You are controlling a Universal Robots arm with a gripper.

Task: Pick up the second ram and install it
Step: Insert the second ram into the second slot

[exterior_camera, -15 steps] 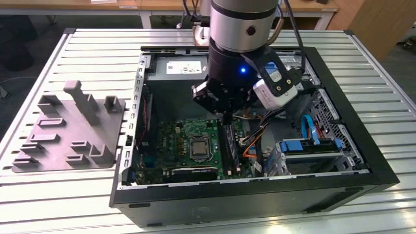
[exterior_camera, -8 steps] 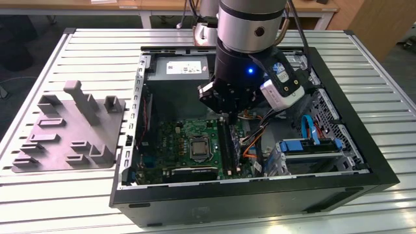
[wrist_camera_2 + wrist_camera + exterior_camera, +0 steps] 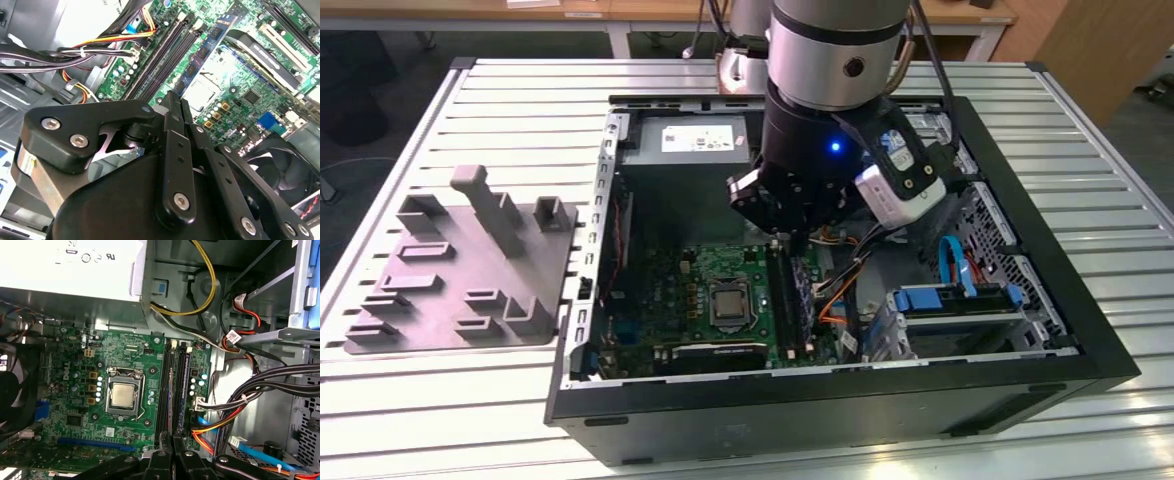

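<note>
My gripper (image 3: 785, 232) is down inside the open computer case, over the green board's memory slots (image 3: 164, 390). The second ram (image 3: 207, 50) is a thin blue strip with a row of dark chips. It runs out from the fingertips along the black slots (image 3: 160, 55), and the gripper (image 3: 175, 97) is shut on its near end. In the first wrist view the strip (image 3: 171, 395) shows edge-on, in line with a slot just beyond the gripper (image 3: 172, 447). In the exterior view it is a dark line (image 3: 775, 285) under the gripper. I cannot tell whether it is seated.
A grey power supply (image 3: 687, 140) fills the case's far end. Bundled cables (image 3: 250, 390) hang beside the slots. The silver processor socket (image 3: 124, 395) and a black fan (image 3: 285, 165) lie on the other side. Blue drive brackets (image 3: 961, 297) sit at the exterior view's right, a grey fixture plate (image 3: 454, 270) at its left.
</note>
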